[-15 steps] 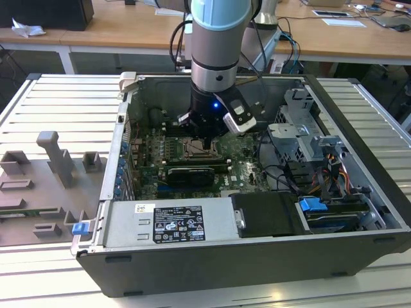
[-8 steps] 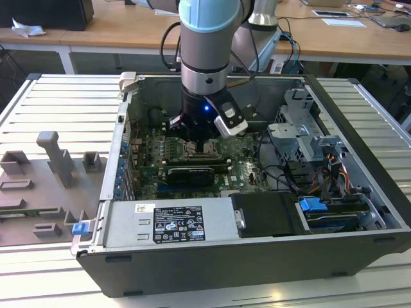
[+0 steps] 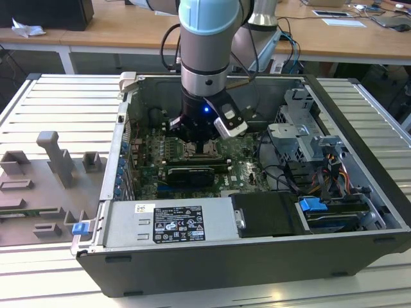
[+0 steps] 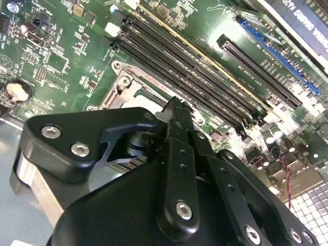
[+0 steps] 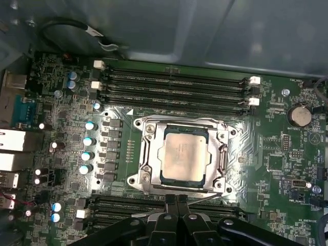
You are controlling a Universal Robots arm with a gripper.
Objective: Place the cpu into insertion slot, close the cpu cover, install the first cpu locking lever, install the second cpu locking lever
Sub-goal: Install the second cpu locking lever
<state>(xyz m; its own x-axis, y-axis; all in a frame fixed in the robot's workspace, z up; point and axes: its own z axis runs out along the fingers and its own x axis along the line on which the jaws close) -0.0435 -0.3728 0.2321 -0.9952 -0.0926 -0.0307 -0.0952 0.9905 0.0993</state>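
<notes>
In the first wrist view the cpu (image 5: pixel 184 156) lies flat in the insertion slot (image 5: pixel 165 180), pale metal face up. The silvery cpu cover (image 5: pixel 147 154) lies down around it like a frame. My gripper (image 5: pixel 177 201) sits at the socket's edge beside the lower memory slots, fingers pressed together and nothing visibly between them. A thin metal lever rod (image 5: pixel 207 194) runs along that same edge, right by the fingertips. In the second wrist view the gripper (image 4: pixel 176 105) hovers over the socket's metal rim (image 4: pixel 123 82). In the exterior view the gripper (image 3: pixel 200 142) hangs low over the insertion slot (image 3: pixel 204 153).
Long black memory slots (image 5: pixel 174 84) flank the socket on both sides. A long black card (image 3: pixel 187 174) lies just in front of the socket in the exterior view. Case walls, a drive cage (image 3: pixel 302 138) and cables (image 3: pixel 289 176) crowd the exterior view's right.
</notes>
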